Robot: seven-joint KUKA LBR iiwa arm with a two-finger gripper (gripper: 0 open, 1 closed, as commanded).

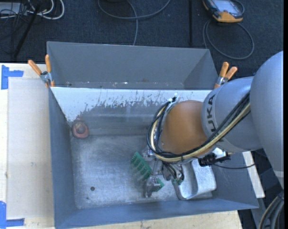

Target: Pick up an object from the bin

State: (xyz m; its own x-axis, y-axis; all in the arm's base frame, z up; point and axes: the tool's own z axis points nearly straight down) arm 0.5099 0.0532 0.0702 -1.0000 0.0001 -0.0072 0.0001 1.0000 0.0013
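Dark carpet strewn with cables lies beyond the grey metal bin (63,166), and from where I stand the arm (258,109) leans in over its near right part, orange wrist cover (182,128) bulging above the work. Its tool (152,185) is low, close to the bin floor, but whether it is wide or narrow I cannot tell, for cables and the wrist crowd it. Nothing is lifted, so I'd judge the pick not yet done: the grip and the raising are left. The likeliest thing is a green toothed piece (140,163), rather like a comb, lying just beside the tool on the side away from the arm and a little towards the far wall. A shiny silver scoop-like thing (199,180) sits on the tool's other side, under the arm. A round brownish disc (80,129) rests well apart from the tool, off towards the far left corner.
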